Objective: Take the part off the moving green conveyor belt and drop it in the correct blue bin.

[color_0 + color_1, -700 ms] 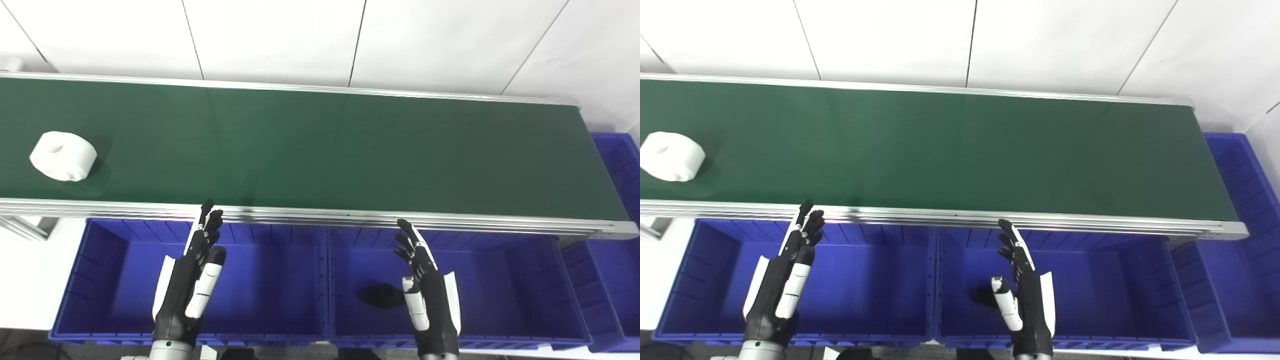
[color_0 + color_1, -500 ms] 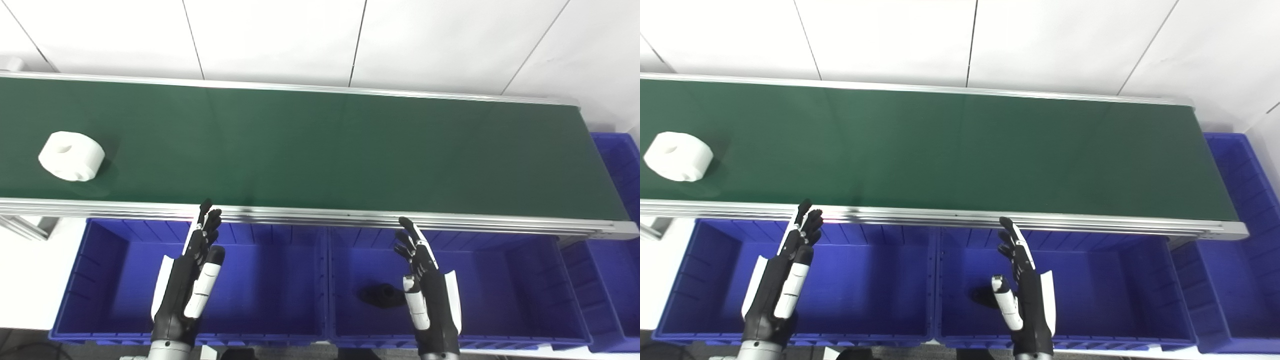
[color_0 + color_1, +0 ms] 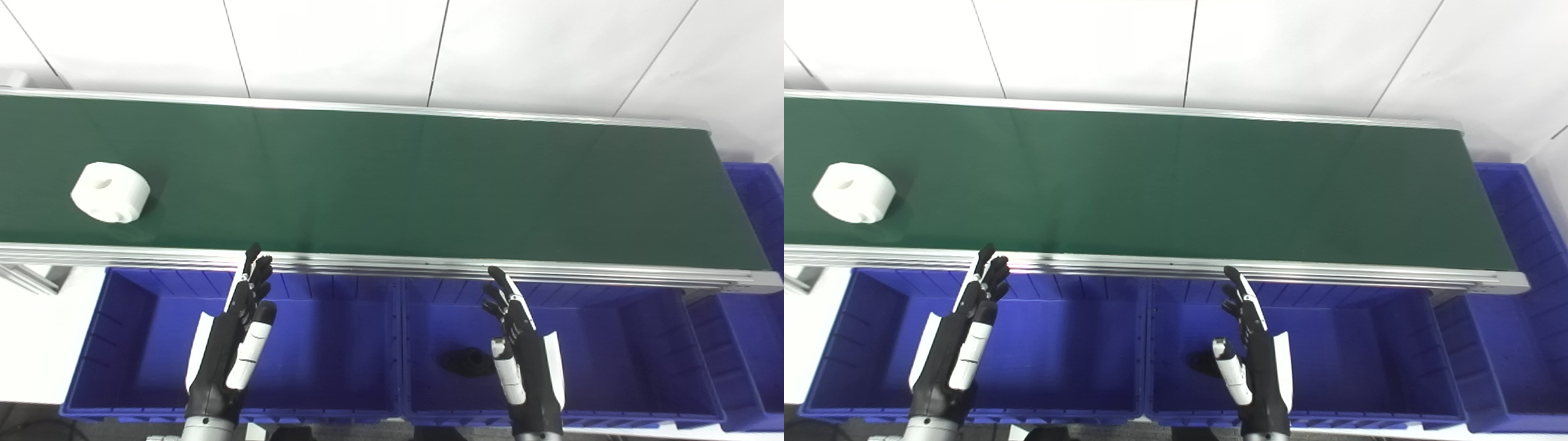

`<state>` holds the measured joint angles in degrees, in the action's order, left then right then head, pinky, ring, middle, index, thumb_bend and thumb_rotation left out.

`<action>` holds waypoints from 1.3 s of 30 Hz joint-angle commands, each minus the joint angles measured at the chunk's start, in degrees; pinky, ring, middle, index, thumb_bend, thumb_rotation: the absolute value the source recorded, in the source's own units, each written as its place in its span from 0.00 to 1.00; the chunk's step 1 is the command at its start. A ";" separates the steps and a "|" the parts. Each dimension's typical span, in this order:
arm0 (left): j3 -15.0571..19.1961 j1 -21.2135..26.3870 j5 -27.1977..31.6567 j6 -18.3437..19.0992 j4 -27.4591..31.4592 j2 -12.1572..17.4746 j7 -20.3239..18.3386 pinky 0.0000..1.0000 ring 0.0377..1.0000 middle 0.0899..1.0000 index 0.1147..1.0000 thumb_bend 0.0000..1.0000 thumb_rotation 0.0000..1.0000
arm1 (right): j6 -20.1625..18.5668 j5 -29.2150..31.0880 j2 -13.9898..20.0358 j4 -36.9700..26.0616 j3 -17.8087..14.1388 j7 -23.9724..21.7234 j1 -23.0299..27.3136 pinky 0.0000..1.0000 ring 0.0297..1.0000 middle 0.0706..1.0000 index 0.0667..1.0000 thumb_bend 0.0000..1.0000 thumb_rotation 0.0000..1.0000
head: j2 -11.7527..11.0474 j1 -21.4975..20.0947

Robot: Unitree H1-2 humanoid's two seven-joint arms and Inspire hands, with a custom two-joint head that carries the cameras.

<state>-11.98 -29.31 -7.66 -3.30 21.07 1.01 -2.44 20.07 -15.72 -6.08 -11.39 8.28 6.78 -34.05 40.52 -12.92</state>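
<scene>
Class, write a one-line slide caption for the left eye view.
White part rides green conveyor; open hands wait over blue bins.

— Where's the part (image 3: pixel 110 192)?
— On the conveyor belt (image 3: pixel 392 184), beyond and left of the left hand (image 3: pixel 236 340).
— And the hands?
— Each above its own bin; a dark piece (image 3: pixel 465 361) lies just left of the right hand (image 3: pixel 520 349).

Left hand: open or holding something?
Open. The left hand hovers over the left blue bin with fingers extended and nothing in it; the white part sits on the green belt.
</scene>
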 commanded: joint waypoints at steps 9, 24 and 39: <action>-1.59 0.35 -1.89 -4.34 -3.43 -1.31 1.04 0.91 0.93 0.93 0.98 0.60 0.87 | 5.49 2.54 2.38 3.40 -0.81 0.50 0.79 0.89 0.93 0.97 0.92 0.72 1.00 | -7.17 7.03; -3.96 0.99 -3.19 -6.46 -7.64 -4.60 2.25 0.79 0.84 0.87 0.90 0.55 0.72 | 6.41 6.87 6.53 6.63 -2.30 -0.59 2.41 0.97 0.98 1.00 0.99 0.69 1.00 | -11.96 16.70; -5.07 1.58 -5.17 -9.00 -5.44 -3.79 2.69 0.73 0.83 0.84 0.85 0.58 0.54 | 5.12 8.69 7.45 6.89 -3.25 -1.94 2.96 1.00 1.00 1.00 1.00 0.67 1.00 | -10.91 19.57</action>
<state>-16.81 -28.07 -12.13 -9.95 12.06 -3.21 0.44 23.29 -7.40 1.20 -3.53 5.15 5.23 -30.89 29.53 6.59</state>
